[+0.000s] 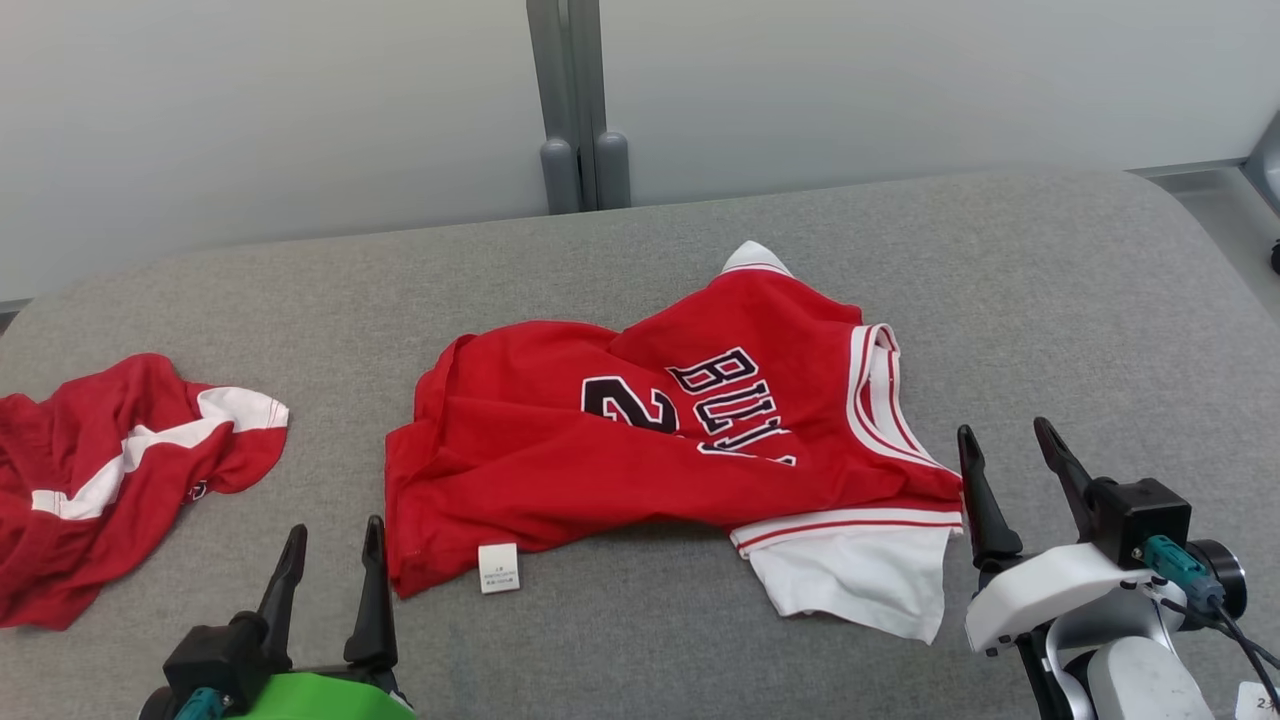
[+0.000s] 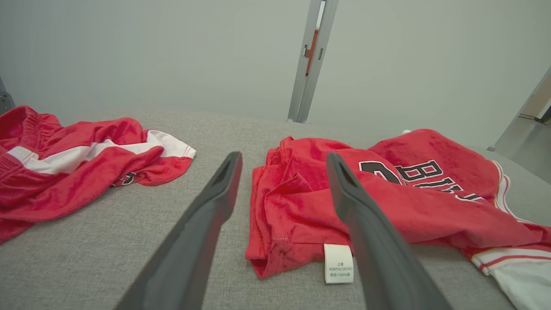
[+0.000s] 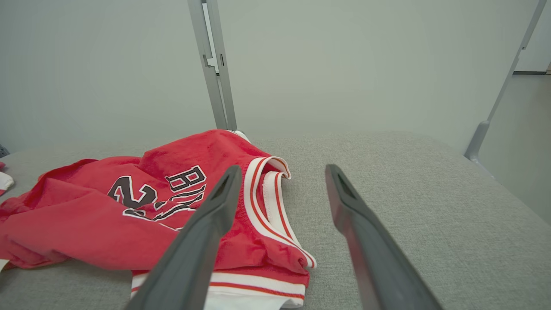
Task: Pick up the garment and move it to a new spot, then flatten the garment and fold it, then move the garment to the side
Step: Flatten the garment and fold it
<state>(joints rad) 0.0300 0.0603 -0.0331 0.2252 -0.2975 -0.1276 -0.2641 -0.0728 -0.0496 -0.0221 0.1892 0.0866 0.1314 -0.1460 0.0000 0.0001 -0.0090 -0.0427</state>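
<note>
The jersey (image 1: 560, 470) is folded over itself, so the lettering (image 1: 735, 400) and the number (image 1: 625, 403) get swallowed partway by the crease. The print on the white tag (image 1: 498, 568) at its near hem is way too tiny to read from the head view. The other red garment (image 1: 110, 480) gets cut off at that view's left edge.

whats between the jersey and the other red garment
Just bare grey padded surface between the jersey and the other red garment, clear in the head view.

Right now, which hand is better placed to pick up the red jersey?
Probably the left hand: open, and the hem of the jersey lies just beside its fingers. The right hand faces mostly bare table.
</note>
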